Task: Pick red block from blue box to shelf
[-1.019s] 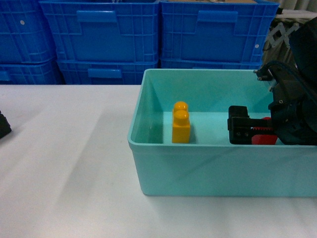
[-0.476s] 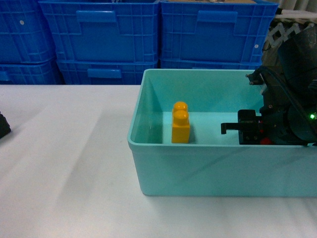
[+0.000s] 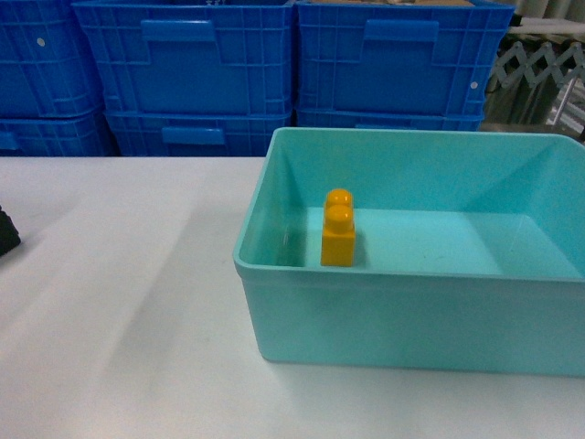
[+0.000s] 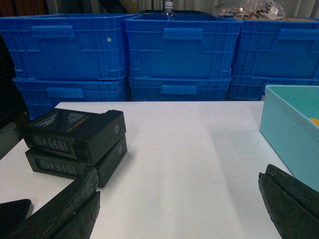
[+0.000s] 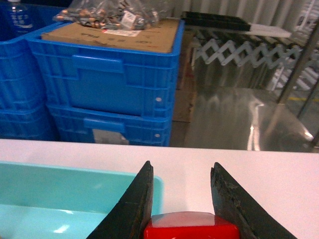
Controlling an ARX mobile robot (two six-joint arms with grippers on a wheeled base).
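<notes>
1. Two rows of stacked dark blue ribbed crates [image 3: 274, 73] stand behind a white table [image 3: 119, 302]. At the right of the head view, beyond the crates, a folding lattice gate [image 3: 539, 78] shows.
2. On the table sits the blue box [image 3: 402, 320], a pale turquoise tub. Inside it a yellow two-stud brick [image 3: 337, 230] stands upright near the left wall.
3. Neither arm appears in the head view; only a dark object at the far left edge of the table shows there, too cropped to identify.
4. The right gripper [image 5: 182, 199] is seen only in its own wrist view. Its two dark fingers [image 5: 132, 209] are closed against the sides of the red block [image 5: 192, 226], which is pinched between them at the bottom of the picture. The block is held above the white table, just past the blue box's corner.
5. That wrist view also shows a cardboard sheet with a plastic bag of small parts [image 5: 107, 17] on top of a crate, and a shiny metal surface [image 5: 244, 114] beyond the table.
6. The left gripper [image 4: 179, 209] is held still well above the table with its jaws spread wide apart, holding nothing.
7. Only the left wrist view shows two black rectangular packs [image 4: 75, 142] stacked on the table.
</notes>
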